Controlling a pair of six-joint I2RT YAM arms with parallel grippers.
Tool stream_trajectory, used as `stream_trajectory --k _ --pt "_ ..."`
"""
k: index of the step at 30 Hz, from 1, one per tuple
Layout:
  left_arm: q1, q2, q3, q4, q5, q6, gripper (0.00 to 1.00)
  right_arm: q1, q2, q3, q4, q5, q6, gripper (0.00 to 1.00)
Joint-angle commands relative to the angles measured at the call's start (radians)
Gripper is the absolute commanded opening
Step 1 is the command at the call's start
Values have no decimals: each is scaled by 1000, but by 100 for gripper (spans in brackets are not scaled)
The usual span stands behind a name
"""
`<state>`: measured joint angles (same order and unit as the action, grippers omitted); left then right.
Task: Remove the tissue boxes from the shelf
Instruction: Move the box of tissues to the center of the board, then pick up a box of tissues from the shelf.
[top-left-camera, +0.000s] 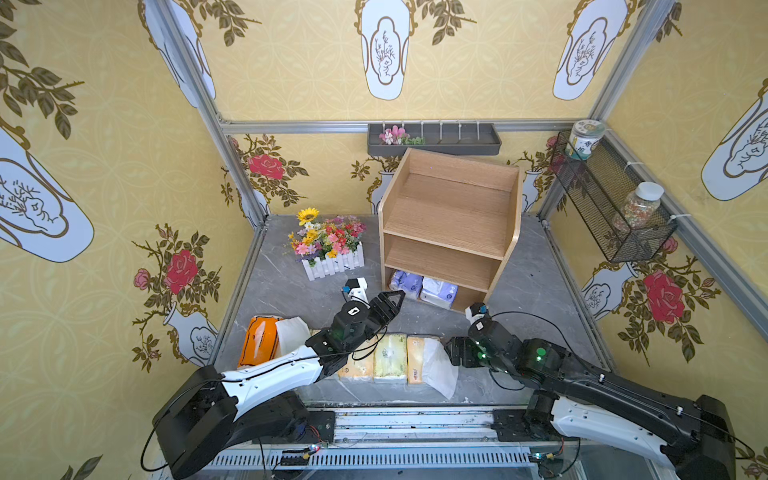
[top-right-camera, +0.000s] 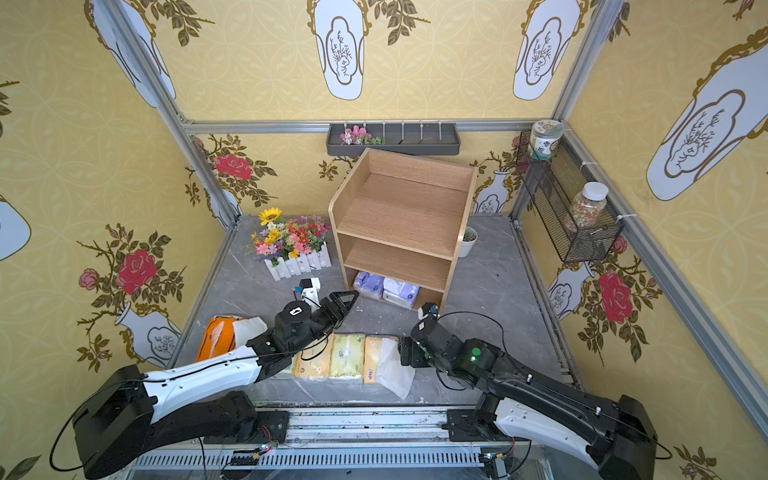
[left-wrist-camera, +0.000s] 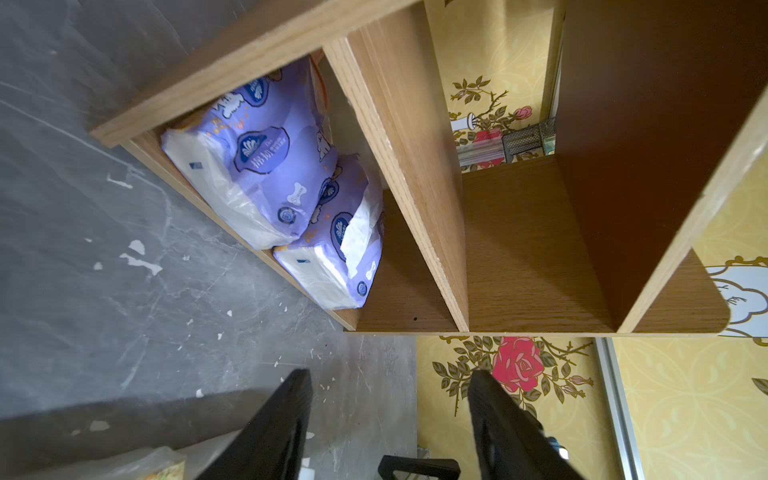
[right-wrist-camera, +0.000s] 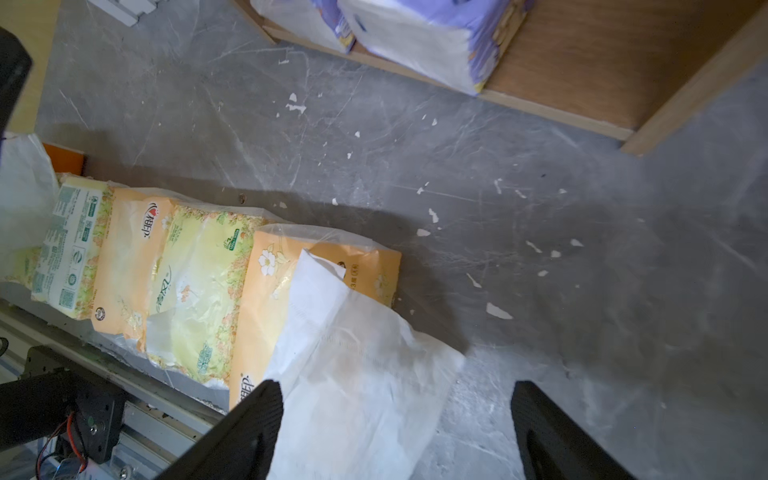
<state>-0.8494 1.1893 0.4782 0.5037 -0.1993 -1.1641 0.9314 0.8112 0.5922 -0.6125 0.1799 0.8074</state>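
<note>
The light-wood shelf (top-left-camera: 451, 224) (top-right-camera: 399, 224) stands at the back of the grey table. Its top and middle tiers are bare. Two lavender-white tissue boxes (top-left-camera: 405, 283) (top-left-camera: 438, 293) lie in the bottom tier, and both show in the left wrist view (left-wrist-camera: 266, 166) (left-wrist-camera: 332, 257). My left gripper (top-left-camera: 392, 301) (left-wrist-camera: 390, 378) is open and empty, just in front of that tier. Along the front edge lie an orange pack (top-left-camera: 259, 340) and several pale yellow packs (top-left-camera: 390, 357) (right-wrist-camera: 199, 274). My right gripper (top-left-camera: 455, 353) (right-wrist-camera: 397, 386) hangs open over a loose white tissue sheet (right-wrist-camera: 357, 374) at the row's end.
A white picket box of artificial flowers (top-left-camera: 328, 249) stands left of the shelf. A dark grey wall tray (top-left-camera: 434, 139) hangs behind it. A black wire basket (top-left-camera: 611, 199) with two jars is on the right wall. A small potted plant (top-right-camera: 468, 241) sits beside the shelf.
</note>
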Motion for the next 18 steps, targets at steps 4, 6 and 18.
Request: stream_trajectory --k 4,6,18 --pt "-35 129 43 96 11 -59 60 1 -138 56 -144 128 -20 88" --pt "-53 190 54 149 5 -92 57 3 -179 77 -163 153 -22 87" --pt "-92 472 204 117 -94 -263 44 1 -285 89 -212 211 -12 86"
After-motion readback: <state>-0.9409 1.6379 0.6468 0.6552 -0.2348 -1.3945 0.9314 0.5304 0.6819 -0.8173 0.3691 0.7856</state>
